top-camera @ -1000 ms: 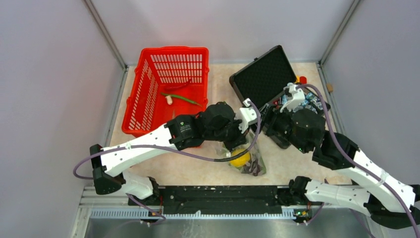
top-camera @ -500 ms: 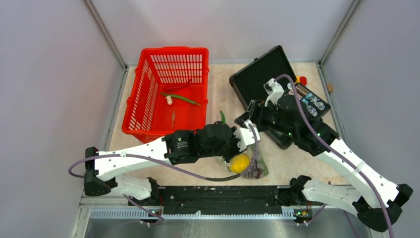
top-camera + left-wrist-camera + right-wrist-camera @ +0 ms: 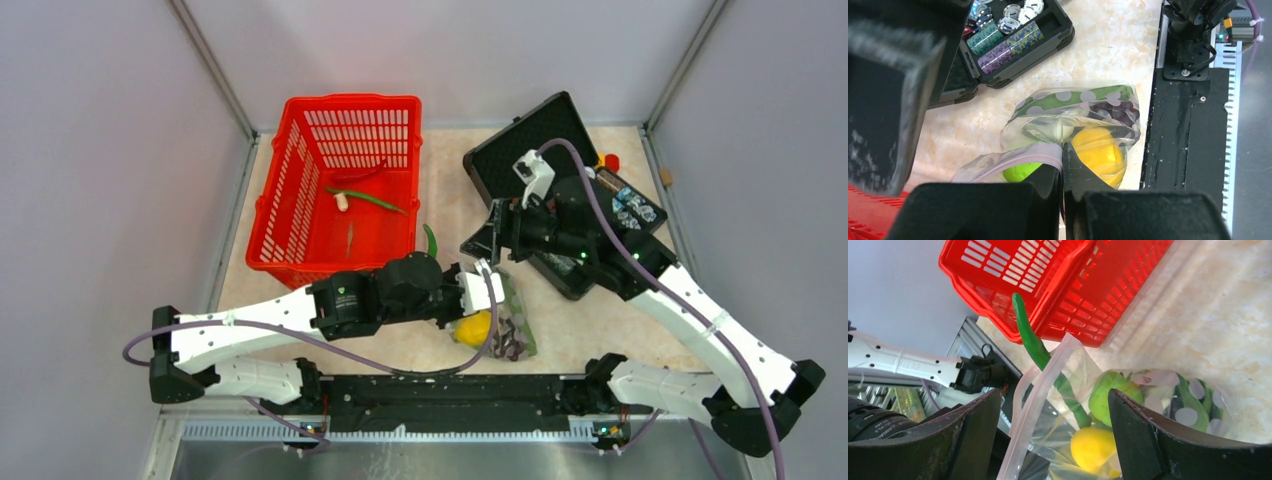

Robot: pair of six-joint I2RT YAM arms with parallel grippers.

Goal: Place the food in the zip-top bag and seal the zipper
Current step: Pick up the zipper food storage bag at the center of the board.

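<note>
The zip-top bag point(image 3: 508, 322) lies on the table before the arms, dotted and clear. Inside show a yellow lemon point(image 3: 1098, 152), a green lime point(image 3: 1020, 170), dark purple grapes point(image 3: 1118, 111) and green leaves point(image 3: 1073, 97). My left gripper point(image 3: 1063, 150) is shut on the pink zipper point(image 3: 1018, 157) at the bag's mouth and holds it up. My right gripper point(image 3: 1054, 395) is open, one finger on each side of the raised mouth. A long green chili pepper point(image 3: 1038, 350) sticks up out of the bag. The lime point(image 3: 1110, 392) and the lemon point(image 3: 1093, 447) lie below it.
A red basket point(image 3: 300, 215) stands at the back left and holds a long green chili pepper point(image 3: 370, 198) and a few small items. An open black foam-lined case point(image 3: 530, 150) with poker chips point(image 3: 1008, 40) sits behind the right arm. Grey walls close in both sides.
My right gripper has swung left from over the case to the bag's mouth. My left arm has drawn back toward the near left with the bag. The long chili pepper now stands up.
</note>
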